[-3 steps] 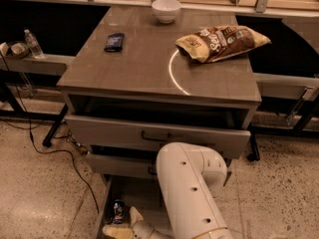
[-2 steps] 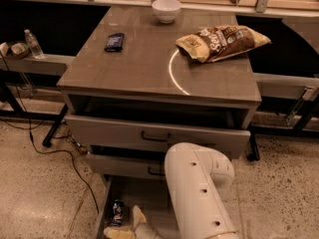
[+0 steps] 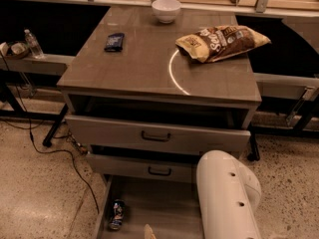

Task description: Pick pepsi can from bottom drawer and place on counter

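Note:
The pepsi can point(image 3: 117, 214), blue with silver ends, lies on its side at the left of the bottom drawer point(image 3: 164, 205), which is pulled out low near the floor. My gripper point(image 3: 148, 231) shows only as a tan tip at the bottom edge, over the drawer and a little to the right of the can, apart from it. My white arm point(image 3: 227, 198) covers the drawer's right part. The counter point(image 3: 139, 68) is the wood-grain top with a white arc mark.
On the counter are a white bowl point(image 3: 166, 9), a chip bag point(image 3: 222, 41) and a dark blue packet point(image 3: 114, 41). Two handled drawers point(image 3: 155, 136) stand partly open above the bottom one. Cables point(image 3: 60, 153) run across the floor at left. A water bottle point(image 3: 34, 44) stands on the left shelf.
My gripper has moved right and up, away from the can, and is now mostly below the frame's edge. The arm has shifted right. The can has not moved.

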`<state>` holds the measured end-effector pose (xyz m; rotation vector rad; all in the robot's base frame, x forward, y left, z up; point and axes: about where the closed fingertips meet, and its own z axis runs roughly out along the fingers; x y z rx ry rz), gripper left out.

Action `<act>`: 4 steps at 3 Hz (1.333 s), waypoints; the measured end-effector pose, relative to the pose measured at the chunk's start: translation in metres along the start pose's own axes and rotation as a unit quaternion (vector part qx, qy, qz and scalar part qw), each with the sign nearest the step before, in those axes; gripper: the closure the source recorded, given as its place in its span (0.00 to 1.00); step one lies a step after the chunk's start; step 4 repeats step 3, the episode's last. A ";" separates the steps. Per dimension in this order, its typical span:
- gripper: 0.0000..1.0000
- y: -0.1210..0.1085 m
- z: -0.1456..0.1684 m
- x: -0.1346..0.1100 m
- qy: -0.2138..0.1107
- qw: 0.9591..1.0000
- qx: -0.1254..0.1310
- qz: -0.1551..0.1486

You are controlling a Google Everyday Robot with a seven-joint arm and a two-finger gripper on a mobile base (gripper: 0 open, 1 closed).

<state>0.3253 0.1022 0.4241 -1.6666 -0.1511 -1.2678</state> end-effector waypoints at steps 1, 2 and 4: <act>0.00 -0.005 -0.002 -0.006 -0.007 1.000 0.006 -0.001; 0.00 -0.008 0.005 -0.002 -0.002 1.000 0.018 -0.017; 0.00 -0.008 0.026 0.010 0.006 0.999 0.036 -0.031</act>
